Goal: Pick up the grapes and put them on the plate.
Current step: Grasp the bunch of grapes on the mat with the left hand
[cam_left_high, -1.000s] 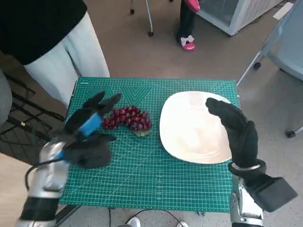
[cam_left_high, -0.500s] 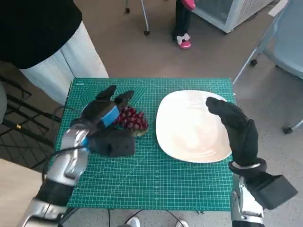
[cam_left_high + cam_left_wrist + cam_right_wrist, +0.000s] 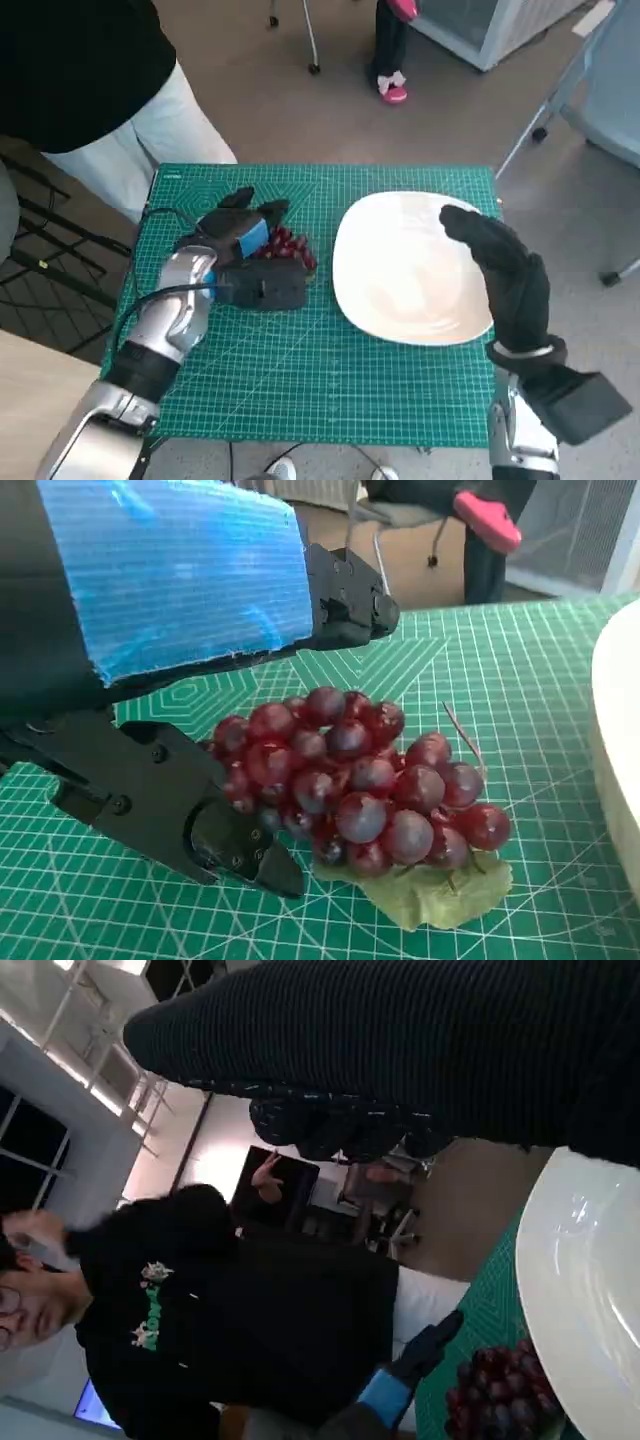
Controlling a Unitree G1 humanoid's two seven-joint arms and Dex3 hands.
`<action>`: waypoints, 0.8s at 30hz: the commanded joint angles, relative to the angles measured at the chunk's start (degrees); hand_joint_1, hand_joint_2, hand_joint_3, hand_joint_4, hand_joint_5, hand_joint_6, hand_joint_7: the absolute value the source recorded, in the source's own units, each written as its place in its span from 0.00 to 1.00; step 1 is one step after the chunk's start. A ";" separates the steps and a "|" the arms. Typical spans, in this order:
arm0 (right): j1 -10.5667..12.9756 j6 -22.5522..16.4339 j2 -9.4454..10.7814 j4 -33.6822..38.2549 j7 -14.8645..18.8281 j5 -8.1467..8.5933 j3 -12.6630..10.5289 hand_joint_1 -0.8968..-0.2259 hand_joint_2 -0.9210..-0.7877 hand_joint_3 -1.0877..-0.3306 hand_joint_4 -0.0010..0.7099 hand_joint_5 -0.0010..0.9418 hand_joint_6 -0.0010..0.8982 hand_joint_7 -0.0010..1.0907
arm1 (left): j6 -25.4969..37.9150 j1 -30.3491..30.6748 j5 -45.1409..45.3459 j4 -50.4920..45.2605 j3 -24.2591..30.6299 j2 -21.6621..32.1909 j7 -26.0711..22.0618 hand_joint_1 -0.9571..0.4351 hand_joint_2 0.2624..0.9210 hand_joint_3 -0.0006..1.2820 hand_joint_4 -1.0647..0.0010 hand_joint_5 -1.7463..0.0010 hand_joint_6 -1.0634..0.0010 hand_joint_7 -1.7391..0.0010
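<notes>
Left hand point(image 3: 243, 262) now half-hiding grapes point(image 3: 288, 248).

Right hand point(image 3: 420, 1050); plate point(image 3: 580, 1290) rim; grapes point(image 3: 495, 1390); left hand point(image 3: 400, 1380) beside grapes; person point(image 3: 250, 1340) behind.

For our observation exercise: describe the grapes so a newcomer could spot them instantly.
On the green cutting mat, look beside the white plate. The grapes are a dark red bunch on a pale green leaf, flanked by the blue-taped left robot hand.
</notes>
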 commanded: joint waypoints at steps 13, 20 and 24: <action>1.74 -0.18 0.05 0.84 -0.41 -0.42 -0.47 0.41 0.00 0.28 0.57 0.00 0.10 0.31 | -0.73 -7.20 -1.91 17.72 -3.43 -4.19 3.74 0.52 0.70 0.00 0.99 1.00 0.81 1.00; 1.65 0.13 0.03 0.73 -0.50 -0.33 -0.59 0.42 0.00 0.28 0.57 0.00 0.10 0.32 | -3.56 -9.53 -3.18 26.00 -4.55 -6.32 6.87 0.52 0.71 0.00 0.96 0.99 0.77 0.99; 1.78 0.16 0.16 0.45 -0.53 -0.35 -0.50 0.43 0.00 0.28 0.57 0.00 0.10 0.32 | -4.98 -10.32 -3.99 29.60 -4.61 -7.07 7.84 0.54 0.71 0.00 0.92 0.99 0.72 0.98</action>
